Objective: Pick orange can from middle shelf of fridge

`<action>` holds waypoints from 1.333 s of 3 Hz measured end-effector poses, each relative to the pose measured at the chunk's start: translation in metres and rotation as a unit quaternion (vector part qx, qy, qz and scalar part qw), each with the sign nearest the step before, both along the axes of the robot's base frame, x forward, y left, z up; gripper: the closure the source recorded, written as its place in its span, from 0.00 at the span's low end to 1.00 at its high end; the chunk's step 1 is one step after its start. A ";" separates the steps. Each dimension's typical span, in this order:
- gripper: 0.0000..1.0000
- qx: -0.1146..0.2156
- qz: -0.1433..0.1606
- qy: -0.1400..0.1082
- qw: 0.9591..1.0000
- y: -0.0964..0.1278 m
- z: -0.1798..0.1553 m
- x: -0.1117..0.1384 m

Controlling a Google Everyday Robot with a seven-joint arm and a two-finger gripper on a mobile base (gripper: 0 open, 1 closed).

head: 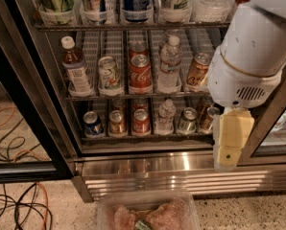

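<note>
**Orange can slightly hidden behind the big white arm**

The fridge point(148, 172) stands open. The orange can point(197, 71) sits at the right end of the middle shelf point(115, 97). The fat white arm point(251, 56) covers the can's right edge, but most of it shows.

On the same shelf, going left from the can, stand a clear bottle point(170, 61), a red Coca-Cola can point(140, 72), a white-and-green can point(109, 73) and a brown bottle point(75, 67) with a white cap. More cans stand behind them, too dark to make out.

The gripper point(228, 158) hangs down from the arm at the right, in front of the lower shelf point(133, 137) and the shiny steel base. It is lower than the orange can and not touching it. It looks like one pale yellow block, so I cannot tell if it is open or closed. It holds nothing.

The top shelf point(133, 27) is cut off by the top edge. A clear tub point(104, 210) on the floor is cut off at the bottom, and the pink stuff inside is blurry. Wires point(11, 145) lie on the floor at the left.
</note>
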State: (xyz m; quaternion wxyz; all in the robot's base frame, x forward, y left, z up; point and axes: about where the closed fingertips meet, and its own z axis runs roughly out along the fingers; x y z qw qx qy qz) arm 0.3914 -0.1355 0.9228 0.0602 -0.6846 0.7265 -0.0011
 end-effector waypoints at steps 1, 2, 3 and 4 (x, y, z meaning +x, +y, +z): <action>0.00 0.000 -0.002 0.000 1.000 0.001 0.000 -0.003; 0.00 -0.003 -0.005 0.005 1.000 0.002 -0.004 -0.005; 0.00 -0.005 -0.009 0.011 1.000 0.004 -0.011 -0.004; 0.00 -0.013 -0.010 0.022 1.000 0.007 -0.022 -0.010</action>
